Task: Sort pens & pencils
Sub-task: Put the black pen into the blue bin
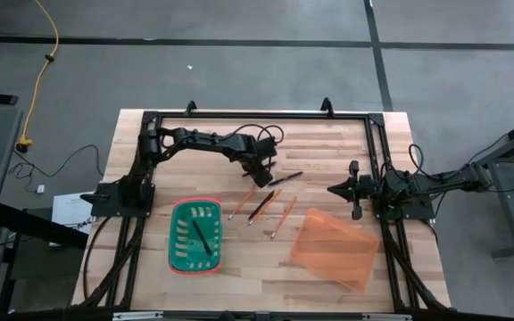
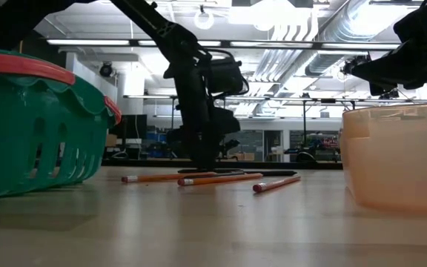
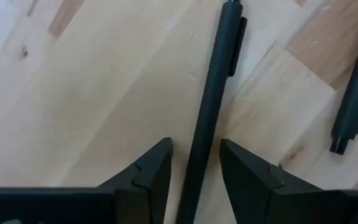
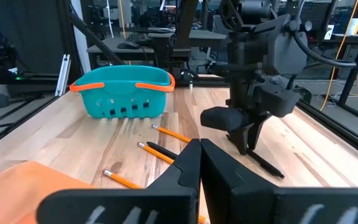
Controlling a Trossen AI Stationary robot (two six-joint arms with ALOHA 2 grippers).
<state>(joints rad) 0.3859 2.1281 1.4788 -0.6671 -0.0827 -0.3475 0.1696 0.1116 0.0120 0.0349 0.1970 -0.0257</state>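
pen (image 3: 207, 118): lying flat on table (image 1: 212, 276), between my left gripper (image 3: 194, 165) fingers, spread either side, not pinching | second pen (image 1: 205, 237): in green basket (image 1: 175, 241) | pencils (image 1: 286, 217): on table beside orange bin (image 1: 333, 251) | right gripper (image 1: 335, 190): fingers pressed together, holding nothing | I read no writing.

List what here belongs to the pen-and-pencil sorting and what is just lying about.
Job:
- pens, one between the open left gripper's fingers, one in the green basket
- pencils on the table
- orange bin
- right gripper, shut, waiting at the right

Lying about:
- yellow cable, off the table
- white sheet, off the table
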